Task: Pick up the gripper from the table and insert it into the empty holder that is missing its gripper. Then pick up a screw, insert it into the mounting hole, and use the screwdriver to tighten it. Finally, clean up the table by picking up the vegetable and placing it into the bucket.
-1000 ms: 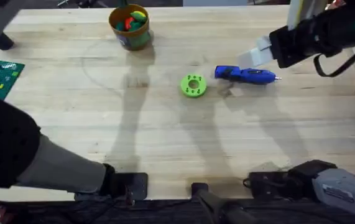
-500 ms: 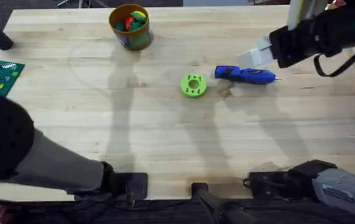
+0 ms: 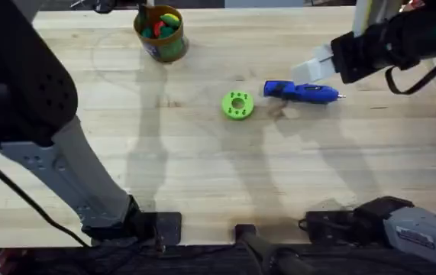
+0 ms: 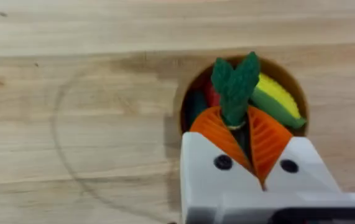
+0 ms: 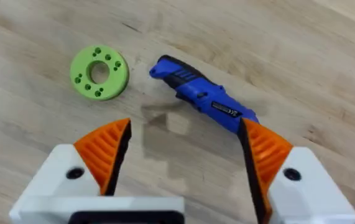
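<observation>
Vegetable [image 4: 234, 84] — a toy carrot with a green leafy top, which you will find pinched between the orange ribbed pads [image 4: 217, 134] of the left gripper [image 4: 244, 140]. The pads close on it with almost no gap. In the left wrist view the carrot sits directly over the mouth of the bucket [image 4: 292, 81].

Bucket [image 3: 159, 47] — small, round, yellow rim, dark printed side, standing at the far side of the tabletop [image 3: 202, 168], left of the middle. Inside you can see a yellow-and-green piece [image 4: 275, 99] and something red beside it.

Screwdriver [image 3: 301, 92] — bright blue, lying flat on the tabletop to the right of the middle, thin silver tip pointing right. From the right wrist you see it [image 5: 202, 102] lying apart from the gripper fingers.

Green disc [image 3: 237, 105] — lime green, round, with a centre hole and small holes around it. It lies just left of the screwdriver's thick end, near but not touching.

Right gripper [image 5: 183, 155] — spread wide, nothing between its orange pads [image 5: 109, 149]; it hovers over bare wood near the screwdriver. In the overhead view you see it [image 3: 311, 69] at the far right, just beyond the screwdriver.

Left arm [image 3: 27, 99] — large and dark at the left of the overhead view, rising from its base at the near edge and reaching toward the bucket.
</observation>
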Robot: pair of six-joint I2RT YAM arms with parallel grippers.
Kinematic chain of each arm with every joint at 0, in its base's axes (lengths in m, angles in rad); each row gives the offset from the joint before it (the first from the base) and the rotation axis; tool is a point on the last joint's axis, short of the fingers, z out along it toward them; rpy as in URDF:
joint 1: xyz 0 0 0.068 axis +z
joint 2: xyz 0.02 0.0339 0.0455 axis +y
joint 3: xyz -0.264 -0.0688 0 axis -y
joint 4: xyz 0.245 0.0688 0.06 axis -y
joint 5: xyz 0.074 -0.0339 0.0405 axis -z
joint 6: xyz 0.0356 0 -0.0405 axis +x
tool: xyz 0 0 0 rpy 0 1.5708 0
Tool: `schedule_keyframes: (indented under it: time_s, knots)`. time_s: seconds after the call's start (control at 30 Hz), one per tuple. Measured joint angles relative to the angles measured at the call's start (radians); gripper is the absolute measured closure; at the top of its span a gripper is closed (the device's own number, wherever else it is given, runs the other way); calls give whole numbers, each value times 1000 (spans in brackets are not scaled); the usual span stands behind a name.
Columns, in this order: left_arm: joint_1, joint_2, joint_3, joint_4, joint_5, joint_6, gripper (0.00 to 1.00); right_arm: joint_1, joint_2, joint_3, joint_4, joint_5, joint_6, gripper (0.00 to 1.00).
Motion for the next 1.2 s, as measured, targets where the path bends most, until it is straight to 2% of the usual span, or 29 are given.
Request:
schedule_keyframes:
  time_s: [0.37,0.77,0.8,0.83,1.0,1.03,1.07,1.2]
  knots:
    - [0,55,2,-20,2,0,962,0,0,0,0,0,0,14]
    - [0,57,6,-22,7,0,981,0,0,0,0,0,0,14]
    - [0,57,6,-21,7,2,953,0,0,0,0,0,0,14]
    - [0,57,7,-21,7,6,854,0,0,0,0,0,0,14]
    - [0,57,18,-26,10,6,92,0,0,0,0,0,0,14]
    - [0,57,26,-33,11,5,35,0,0,0,0,0,0,14]
    - [0,57,35,-43,11,4,20,0,0,0,0,0,0,14]
    - [0,50,82,-98,12,4,15,0,0,0,0,0,0,14]
